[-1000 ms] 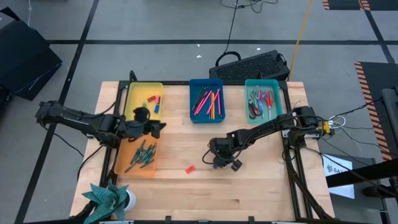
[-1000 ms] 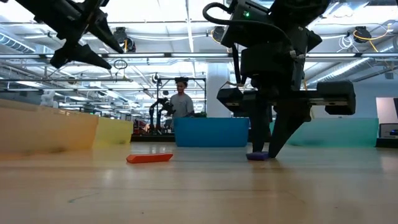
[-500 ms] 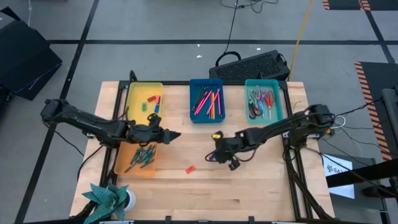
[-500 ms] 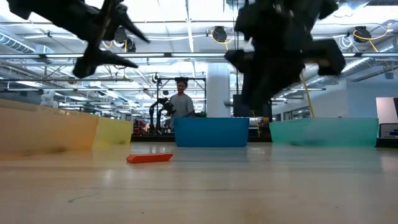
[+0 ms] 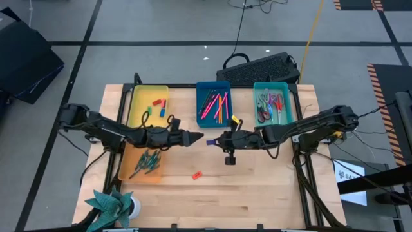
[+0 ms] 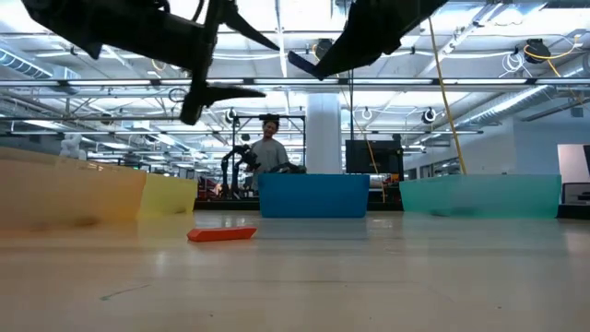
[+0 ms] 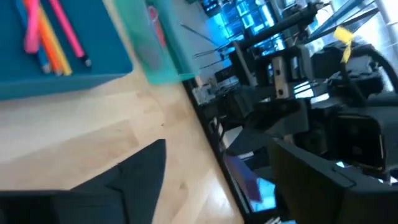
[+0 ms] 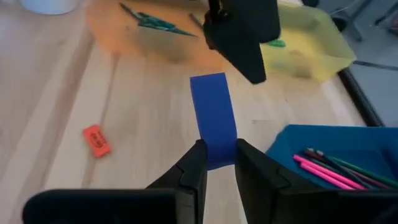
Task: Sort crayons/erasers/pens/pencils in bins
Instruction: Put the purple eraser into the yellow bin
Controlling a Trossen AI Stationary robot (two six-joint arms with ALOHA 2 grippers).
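Right gripper (image 8: 215, 163) clamped on the blue eraser (image 8: 214, 118), long axis pointing straight out toward the left gripper (image 5: 192, 137), aloft just this side of the blue bin (image 5: 213, 103). Left fingers apart, tips nearly meeting the eraser. Beyond, yellow bin (image 5: 149, 104), likely goal. Red eraser (image 5: 196, 174) on the table, nearer than both.

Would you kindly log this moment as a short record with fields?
right end effector: shut on blue eraser, raised over table centre
left end effector: open, facing the right one, empty
red eraser: loose on table
yellow bin: erasers
orange bin: green sticks
blue bin: pink and orange sticks
teal bin: mixed items
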